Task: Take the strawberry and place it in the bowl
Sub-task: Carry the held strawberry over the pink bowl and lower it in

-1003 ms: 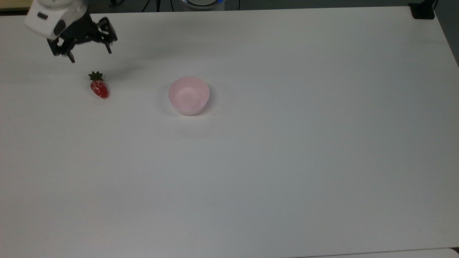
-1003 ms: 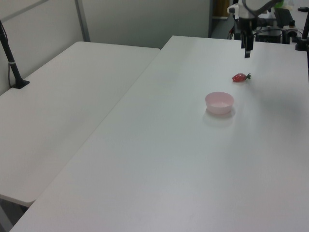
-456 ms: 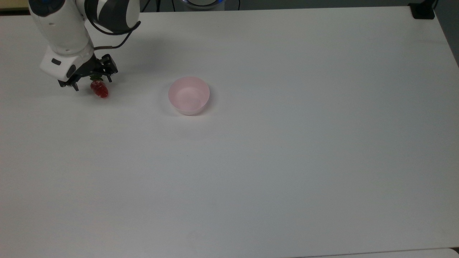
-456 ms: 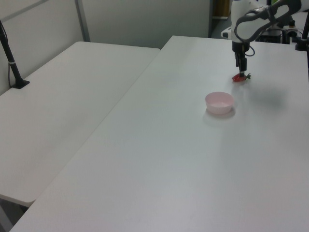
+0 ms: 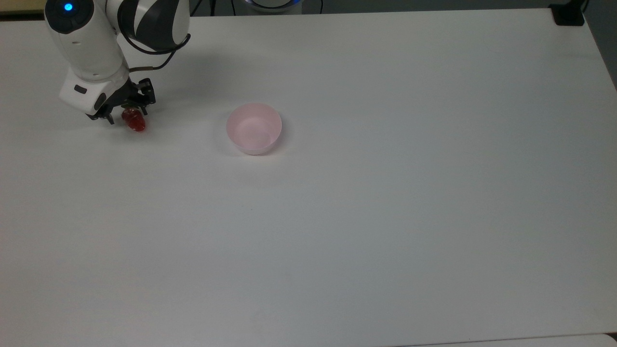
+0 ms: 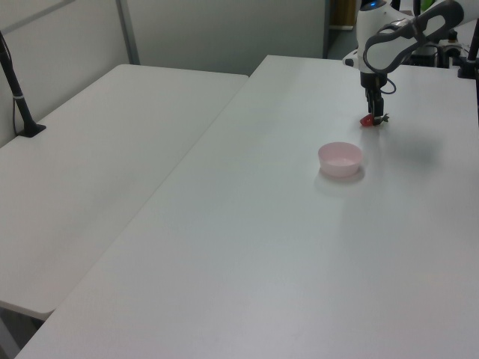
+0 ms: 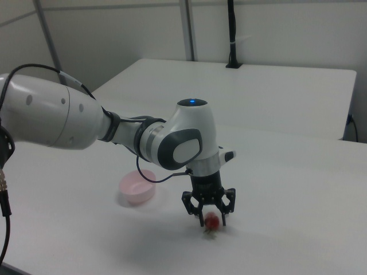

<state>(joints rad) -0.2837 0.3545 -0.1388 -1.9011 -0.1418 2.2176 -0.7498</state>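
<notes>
The red strawberry (image 5: 136,122) lies on the white table near the top view's left edge, its leaf cap hidden under the gripper. My gripper (image 5: 127,116) is lowered over it, open, with one black finger on each side of the fruit and only small gaps left. The right view shows the strawberry (image 7: 212,220) between the fingers of the gripper (image 7: 213,222), resting on the table. The pale pink bowl (image 5: 254,127) stands empty to the top view's right of the strawberry. In the left view the gripper (image 6: 370,118) and strawberry (image 6: 367,120) are behind the bowl (image 6: 340,157).
The white table (image 5: 337,217) stretches wide around the bowl. A black clamp (image 5: 568,14) sits at its far right corner in the top view. A second white table with a black post (image 6: 19,97) adjoins on the left view's left.
The gripper came down from above and behind the strawberry until its fingers straddle it. Over the last half second the fingers narrowed around the fruit. Strawberry and bowl stayed in place.
</notes>
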